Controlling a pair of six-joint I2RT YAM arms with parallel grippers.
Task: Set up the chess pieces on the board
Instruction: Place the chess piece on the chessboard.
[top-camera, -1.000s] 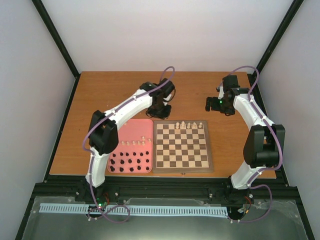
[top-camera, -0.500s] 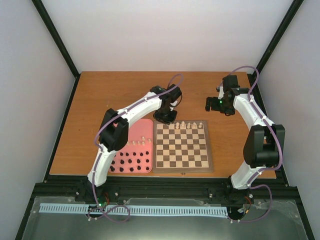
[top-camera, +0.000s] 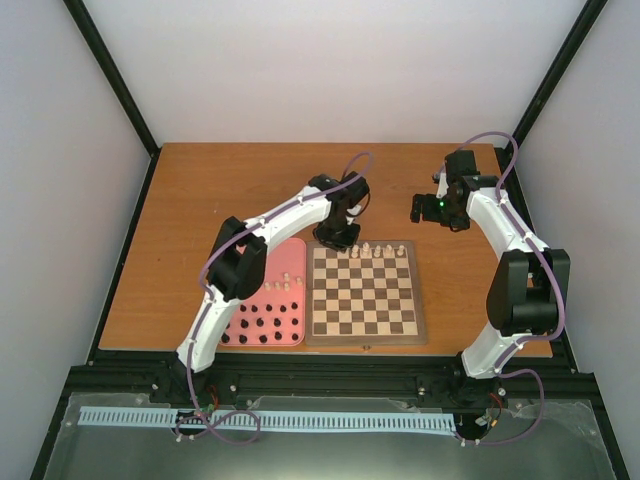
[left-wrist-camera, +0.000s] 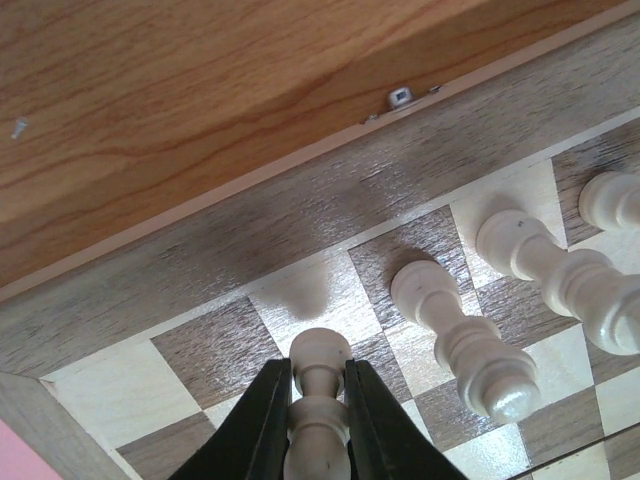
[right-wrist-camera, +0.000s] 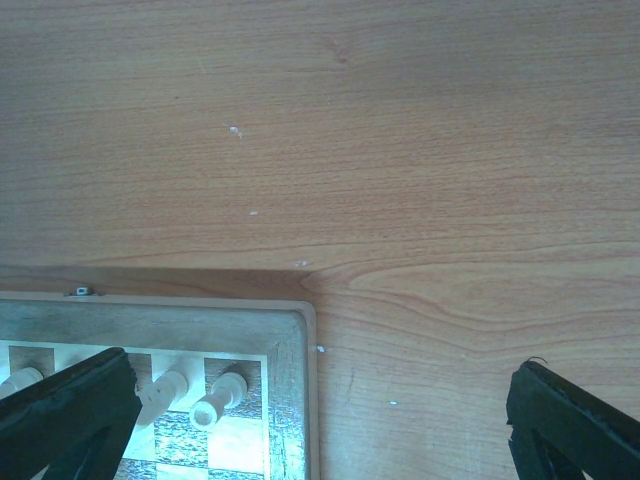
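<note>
My left gripper (top-camera: 338, 238) hangs over the far-left squares of the board (top-camera: 420, 295). It is shut on the stem of a cream chess piece (left-wrist-camera: 320, 400), between the black fingers (left-wrist-camera: 258, 425). The piece's base floats a little above a light square. Three more cream pieces (left-wrist-camera: 462, 335) (left-wrist-camera: 560, 270) (left-wrist-camera: 610, 198) stand to its right in the far row. From above, several cream pieces (top-camera: 384, 250) line that row. My right gripper (top-camera: 425, 208) is open and empty, held over bare table behind the board's far right corner (right-wrist-camera: 290, 340).
A pink tray (top-camera: 295, 340) lies left of the board, with rows of black figures (top-camera: 262, 325) and a few cream ones (top-camera: 285, 284). In the right wrist view two cream pieces (right-wrist-camera: 215, 395) (right-wrist-camera: 165, 390) stand by the board's corner.
My left arm has moved a little right and down over the board's far-left squares, carrying the piece. The right arm has not moved.
</note>
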